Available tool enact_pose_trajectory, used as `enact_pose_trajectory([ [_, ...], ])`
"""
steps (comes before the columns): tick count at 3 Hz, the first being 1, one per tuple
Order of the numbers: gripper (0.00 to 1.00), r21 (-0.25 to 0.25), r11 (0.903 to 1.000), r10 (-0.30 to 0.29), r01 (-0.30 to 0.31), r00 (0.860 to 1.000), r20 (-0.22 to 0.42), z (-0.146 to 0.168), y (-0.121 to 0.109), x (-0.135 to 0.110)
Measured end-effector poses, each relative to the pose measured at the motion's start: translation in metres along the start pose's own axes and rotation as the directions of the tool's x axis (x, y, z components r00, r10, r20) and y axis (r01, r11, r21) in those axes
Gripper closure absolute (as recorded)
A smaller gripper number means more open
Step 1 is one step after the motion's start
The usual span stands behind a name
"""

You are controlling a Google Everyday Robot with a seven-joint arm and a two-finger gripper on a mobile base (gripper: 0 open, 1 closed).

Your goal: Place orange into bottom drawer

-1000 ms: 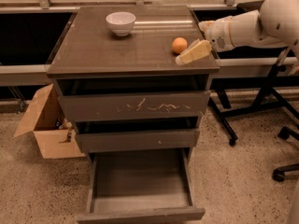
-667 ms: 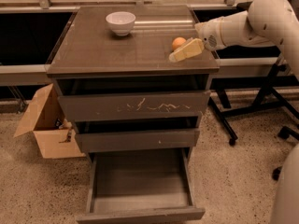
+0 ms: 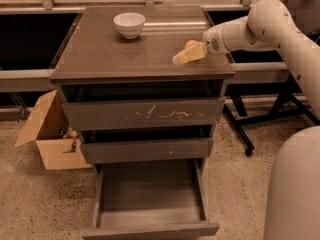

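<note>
The orange sits on the cabinet top near its right edge, mostly hidden behind my gripper. My gripper reaches in from the right on the white arm and lies right in front of the orange, low over the top. Whether it touches the orange does not show. The bottom drawer is pulled out at the foot of the cabinet, with nothing in its grey interior. The middle drawer and the scratched top drawer are pushed in.
A white bowl stands at the back of the cabinet top. An open cardboard box lies on the floor to the left. Black stand legs are on the right. A white part of the robot fills the lower right corner.
My gripper has moved left and forward along the cabinet top and now covers most of the orange. The orange, bowl and drawers have not moved.
</note>
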State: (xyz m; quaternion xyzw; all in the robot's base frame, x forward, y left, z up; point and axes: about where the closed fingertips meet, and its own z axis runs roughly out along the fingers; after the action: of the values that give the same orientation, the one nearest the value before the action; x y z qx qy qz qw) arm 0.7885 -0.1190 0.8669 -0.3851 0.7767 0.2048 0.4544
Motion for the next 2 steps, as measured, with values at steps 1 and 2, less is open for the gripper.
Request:
enact_pose_trajectory([
  [1,0.0,0.001,0.9998,0.02,-0.02,1.0,-0.002,0.0112,-0.0058,0.0027],
  [2,0.15,-0.004,0.9996,0.03,-0.03,1.0,-0.002,0.0201,-0.0081,0.0059],
])
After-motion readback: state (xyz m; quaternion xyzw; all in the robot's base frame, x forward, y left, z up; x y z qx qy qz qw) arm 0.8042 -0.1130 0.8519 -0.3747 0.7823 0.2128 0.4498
